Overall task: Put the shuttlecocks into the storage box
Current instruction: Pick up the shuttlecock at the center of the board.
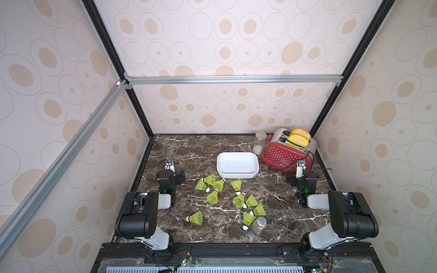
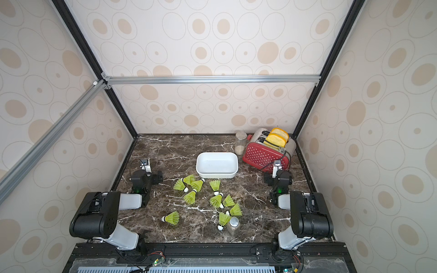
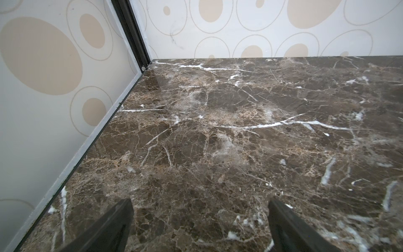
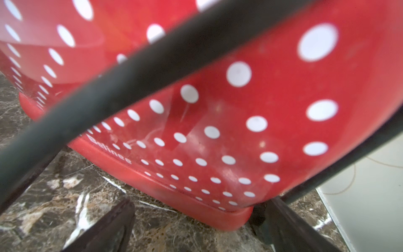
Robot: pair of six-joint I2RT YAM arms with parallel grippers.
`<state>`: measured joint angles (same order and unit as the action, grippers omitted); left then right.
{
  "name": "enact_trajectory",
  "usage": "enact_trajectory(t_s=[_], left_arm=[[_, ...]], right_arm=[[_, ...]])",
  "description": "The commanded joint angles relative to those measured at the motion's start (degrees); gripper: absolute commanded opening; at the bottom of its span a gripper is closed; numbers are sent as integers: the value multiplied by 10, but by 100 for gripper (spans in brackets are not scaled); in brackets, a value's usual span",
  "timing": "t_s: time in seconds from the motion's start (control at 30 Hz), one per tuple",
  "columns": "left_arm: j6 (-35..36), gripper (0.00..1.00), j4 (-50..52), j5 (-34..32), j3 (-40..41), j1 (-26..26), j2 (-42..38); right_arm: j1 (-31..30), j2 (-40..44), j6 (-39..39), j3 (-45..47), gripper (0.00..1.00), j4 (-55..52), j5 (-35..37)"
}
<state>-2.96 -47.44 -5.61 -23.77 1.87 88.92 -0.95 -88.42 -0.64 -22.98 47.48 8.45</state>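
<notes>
Left gripper [image 3: 199,201], right gripper [image 4: 200,200] spread (empty)

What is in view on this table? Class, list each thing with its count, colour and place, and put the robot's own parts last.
shuttlecocks: ten, neon yellow-green with white tips, scattered on the table in front of the box, none inside
storage box: one, white, mid-table, empty
toaster: one, red with white dots, far right corner
bread slices: two, yellow, in the toaster's slots
cord: one, black, across the toaster's front
glass jar: one, clear, pale contents, beside the toaster
silver-lidded jar: one, clear, near the front edge, next to a shuttlecock
table: one, dark brown marble
left gripper: black, open, over bare table
right gripper: black, open, facing the toaster
</notes>
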Motion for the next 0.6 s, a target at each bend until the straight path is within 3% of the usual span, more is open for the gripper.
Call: enact_trajectory(t_s=[0.0,0.17,0.3,0.57], left_arm=[[7,99,2,2,-10,4,-8],[10,99,-8,8,-7,2,-11],[11,99,180,-50,-80,-16,-79],[15,99,245,-117,-172,-65,-142]], right_arm=[[0,7,4,0,100,-7,-5],[0,20,9,1,100,-11,7],[-1,87,32,-33,100,-130,65],[0,193,89,-144,100,-294,86]])
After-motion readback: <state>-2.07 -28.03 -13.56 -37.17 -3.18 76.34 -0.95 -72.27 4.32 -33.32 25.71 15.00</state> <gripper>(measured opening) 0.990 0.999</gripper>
